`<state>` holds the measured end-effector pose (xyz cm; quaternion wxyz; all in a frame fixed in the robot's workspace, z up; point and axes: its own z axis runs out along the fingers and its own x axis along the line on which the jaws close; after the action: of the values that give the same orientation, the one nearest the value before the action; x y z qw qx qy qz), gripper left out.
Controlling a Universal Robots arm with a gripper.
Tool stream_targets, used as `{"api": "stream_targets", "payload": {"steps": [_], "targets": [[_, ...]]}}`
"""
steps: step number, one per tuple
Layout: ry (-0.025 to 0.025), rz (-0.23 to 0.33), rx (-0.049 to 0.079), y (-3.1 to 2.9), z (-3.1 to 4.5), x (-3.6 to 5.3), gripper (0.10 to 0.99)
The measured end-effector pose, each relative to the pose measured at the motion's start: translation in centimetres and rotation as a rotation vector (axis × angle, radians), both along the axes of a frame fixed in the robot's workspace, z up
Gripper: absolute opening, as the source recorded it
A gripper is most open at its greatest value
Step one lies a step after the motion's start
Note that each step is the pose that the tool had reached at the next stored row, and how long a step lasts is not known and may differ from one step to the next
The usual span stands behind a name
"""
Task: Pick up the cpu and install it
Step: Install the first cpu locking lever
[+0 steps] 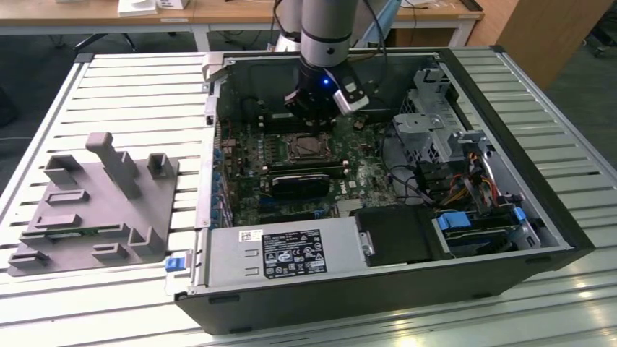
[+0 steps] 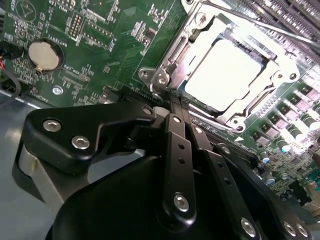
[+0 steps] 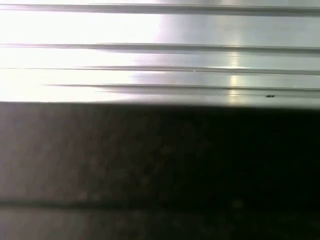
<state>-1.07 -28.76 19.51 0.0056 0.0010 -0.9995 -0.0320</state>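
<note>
We see the robot arm's black hand (image 1: 311,108) poised inside an open black desktop computer case (image 1: 540,217) lying on its side on a slatted aluminium desk (image 1: 115,79), above the green motherboard (image 1: 289,177) and toward the case's far wall in the exterior view. In the second wrist view the hand (image 2: 172,107) has its black fingers (image 2: 176,145) pressed together with nothing between them, their tips just short of the silver metal socket bracket (image 2: 170,60). The cpu (image 2: 225,70), a small flat square chip with a bright silver-grey top plate, lies seated in that socket frame, apart from the hand; in the exterior view it (image 1: 308,147) sits just nearer the camera than the hand. A round silver coin battery (image 2: 44,54) shines on the board well apart from the socket. A grey moulded fixture block (image 1: 97,210) stands on the desk at the exterior view's left
</note>
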Motion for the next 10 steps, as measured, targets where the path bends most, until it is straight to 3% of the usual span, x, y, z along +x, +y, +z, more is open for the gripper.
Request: {"api": "stream_targets", "payload": {"steps": [4, 8, 10], "targets": [[-0.0011, 0.0, 0.013, 0.06, 0.33, 0.02, 0.106], [-0.0002, 0.0, 0.011, 0.02, 1.52, 0.01, 0.106], [-0.0001, 0.0, 0.011, 0.01, 1.78, 0.01, 0.106]]}}
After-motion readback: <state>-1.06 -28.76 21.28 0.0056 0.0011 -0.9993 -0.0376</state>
